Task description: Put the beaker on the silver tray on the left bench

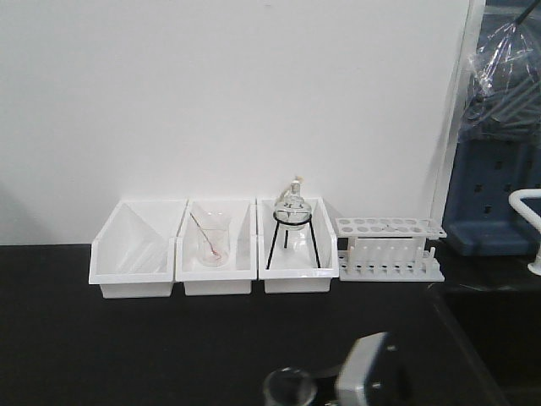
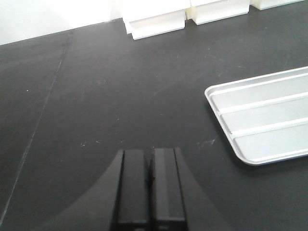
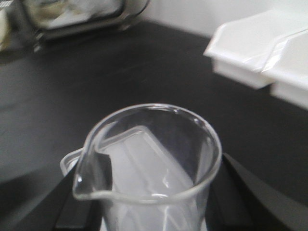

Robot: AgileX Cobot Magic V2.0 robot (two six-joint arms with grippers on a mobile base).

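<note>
We see the small clear glass beaker [image 3: 144,159] held upright between the fingers of our right gripper [image 3: 155,207], empty, spout at its rim; our left gripper [image 2: 150,192] is closed.

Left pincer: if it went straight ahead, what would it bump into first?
Probably the white bins by the wall; the left pincer points over bare black bench toward them. The silver tray sits off to its right, outside that line.
</note>
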